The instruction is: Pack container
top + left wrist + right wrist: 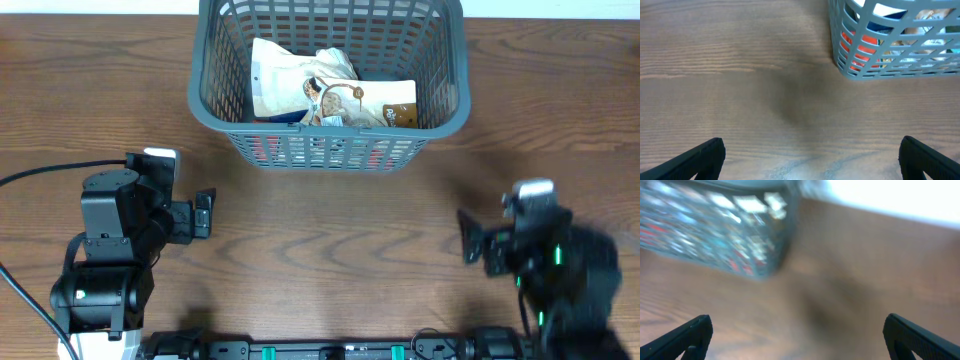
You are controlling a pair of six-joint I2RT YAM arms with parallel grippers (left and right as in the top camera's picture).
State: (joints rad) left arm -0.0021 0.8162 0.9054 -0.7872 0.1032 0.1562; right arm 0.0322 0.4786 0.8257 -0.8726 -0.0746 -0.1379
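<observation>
The dark grey slotted basket stands at the far middle of the table. Inside it lie white and tan snack pouches, with something red showing through the front wall. The basket's corner also shows in the left wrist view and, blurred, in the right wrist view. My left gripper is open and empty over bare wood at the front left, well short of the basket. My right gripper is open and empty at the front right, its arm motion-blurred.
The table is brown wood grain. A black cable runs from the left arm to the left edge. A black rail with green marks lies along the front edge.
</observation>
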